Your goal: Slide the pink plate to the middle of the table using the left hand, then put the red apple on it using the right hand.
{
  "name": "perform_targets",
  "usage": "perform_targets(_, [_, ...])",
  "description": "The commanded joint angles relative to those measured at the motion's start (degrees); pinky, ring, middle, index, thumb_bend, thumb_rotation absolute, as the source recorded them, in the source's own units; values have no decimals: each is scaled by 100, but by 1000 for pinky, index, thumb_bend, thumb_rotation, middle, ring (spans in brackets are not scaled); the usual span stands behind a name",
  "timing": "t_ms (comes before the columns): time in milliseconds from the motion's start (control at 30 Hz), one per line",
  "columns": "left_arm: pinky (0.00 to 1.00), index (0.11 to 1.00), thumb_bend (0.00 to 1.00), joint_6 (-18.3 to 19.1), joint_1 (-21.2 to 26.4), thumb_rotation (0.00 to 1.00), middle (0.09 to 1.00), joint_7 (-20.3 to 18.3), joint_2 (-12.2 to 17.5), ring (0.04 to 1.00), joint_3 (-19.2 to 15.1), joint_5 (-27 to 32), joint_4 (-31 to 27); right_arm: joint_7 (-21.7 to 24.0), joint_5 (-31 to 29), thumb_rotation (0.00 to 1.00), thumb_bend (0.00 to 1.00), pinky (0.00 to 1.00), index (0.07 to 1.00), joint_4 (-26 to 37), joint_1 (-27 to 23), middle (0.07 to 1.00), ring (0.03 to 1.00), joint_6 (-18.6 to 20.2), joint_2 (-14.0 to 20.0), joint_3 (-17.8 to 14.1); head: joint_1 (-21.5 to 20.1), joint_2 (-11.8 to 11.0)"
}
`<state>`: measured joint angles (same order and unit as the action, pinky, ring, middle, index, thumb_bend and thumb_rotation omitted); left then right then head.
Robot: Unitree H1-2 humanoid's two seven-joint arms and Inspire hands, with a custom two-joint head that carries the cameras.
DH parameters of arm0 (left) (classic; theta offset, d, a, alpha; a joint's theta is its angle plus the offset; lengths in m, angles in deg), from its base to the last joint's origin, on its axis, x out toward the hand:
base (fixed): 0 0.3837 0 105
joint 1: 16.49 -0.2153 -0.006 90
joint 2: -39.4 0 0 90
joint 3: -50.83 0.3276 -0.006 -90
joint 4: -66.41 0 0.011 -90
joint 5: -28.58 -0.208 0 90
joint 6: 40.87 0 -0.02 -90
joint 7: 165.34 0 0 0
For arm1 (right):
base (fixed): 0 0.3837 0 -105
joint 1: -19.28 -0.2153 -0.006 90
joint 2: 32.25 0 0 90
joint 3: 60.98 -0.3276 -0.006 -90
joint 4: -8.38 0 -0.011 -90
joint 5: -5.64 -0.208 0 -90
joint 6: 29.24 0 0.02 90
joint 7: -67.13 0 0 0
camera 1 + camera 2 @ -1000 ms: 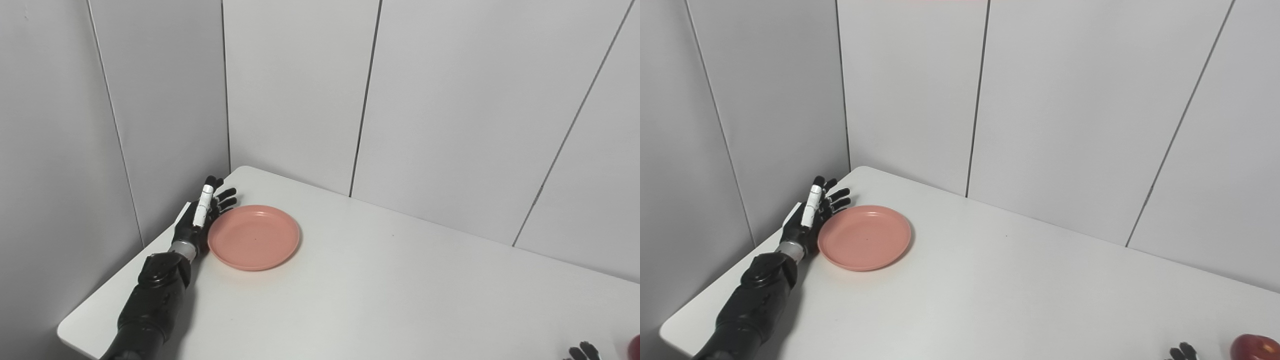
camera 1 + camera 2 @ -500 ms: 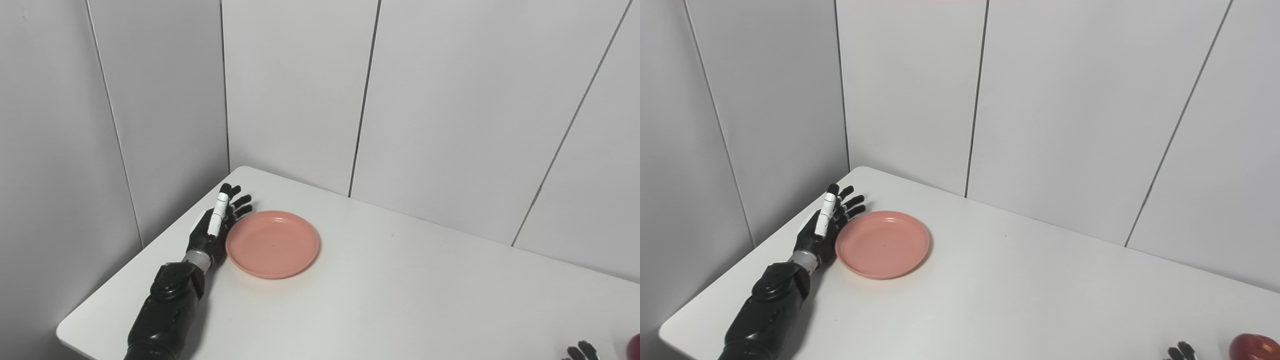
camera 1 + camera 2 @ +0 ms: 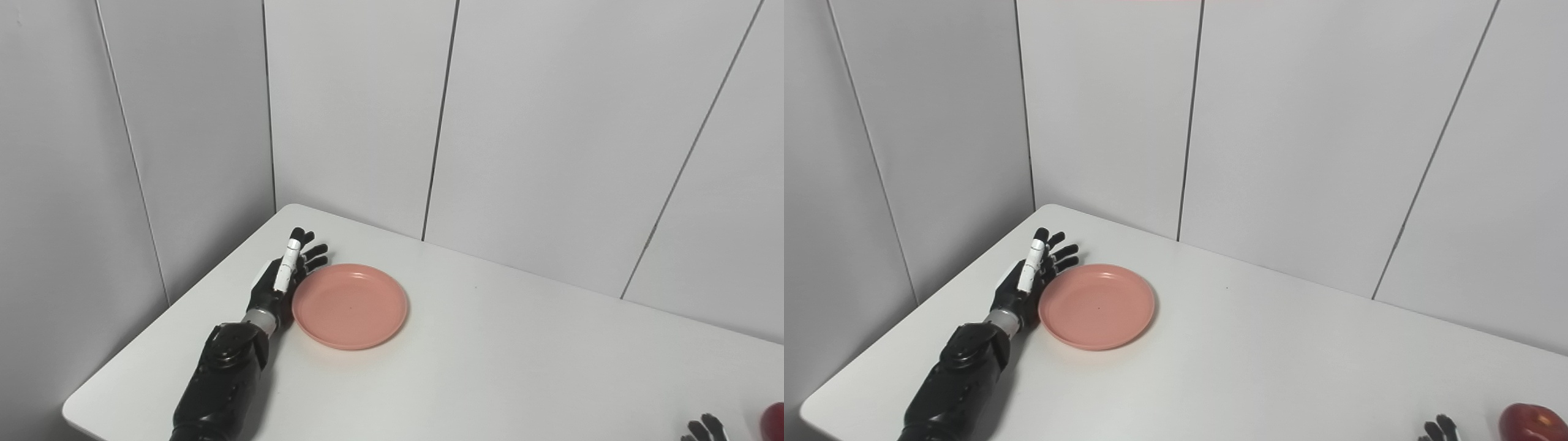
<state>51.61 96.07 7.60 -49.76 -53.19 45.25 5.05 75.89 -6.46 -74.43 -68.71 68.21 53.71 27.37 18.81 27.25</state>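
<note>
The white bench (image 3: pixel 1249 367) fills the lower part of both views, set into a corner of pale grey wall panels (image 3: pixel 1292 135) split by dark vertical seams. The black left arm (image 3: pixel 952 383) comes in from the bottom left and lies along the bench's left side. The pink plate (image 3: pixel 1097 306) sits flat on the bench in its left part, near the far left corner and well left of the bench's middle; nothing lies on it. The left hand (image 3: pixel 1029 280) stands on edge just beside the plate's left rim, fingers (image 3: pixel 1058 252) straight and spread apart, pointing toward the back wall, grasping nothing; the palm side meets the rim or very nearly so, and the exact contact is hard to tell. The red apple (image 3: pixel 1534 421) rests at the bottom right corner, cut by the frame edge, well apart from the plate. Just left of it, only the dark fingertips of the right hand (image 3: pixel 1438 429) show, so whether it is released or clenched cannot be told.
</note>
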Motion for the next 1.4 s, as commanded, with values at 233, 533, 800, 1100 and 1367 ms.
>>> perform_targets(233, [888,940,837,89,211,995,890,123,-134,890,156,-184,-144,22,44,1000,709,1000,1000,185,-13,989,994,244,-39,119,-10,25])
perform_targets(533, [905,947,832,70,291,1000,871,141,-325,872,261,-220,-149,38,41,1000,697,1000,1000,236,-8,994,997,240,-40,156,-29,46])
perform_targets(800, [943,955,837,183,324,1000,874,74,-405,886,322,-146,-211,56,48,1000,713,1000,1000,248,4,992,997,198,-23,195,-67,75])
perform_targets(1100, [882,957,822,229,327,979,876,121,-467,874,465,-219,-320,66,45,1000,736,1000,1000,263,10,980,991,184,-33,214,-168,142])
perform_targets(1367, [832,953,853,376,351,981,858,223,-645,850,462,-216,-455,81,49,1000,767,1000,1000,189,-9,983,990,116,-29,216,-286,232])
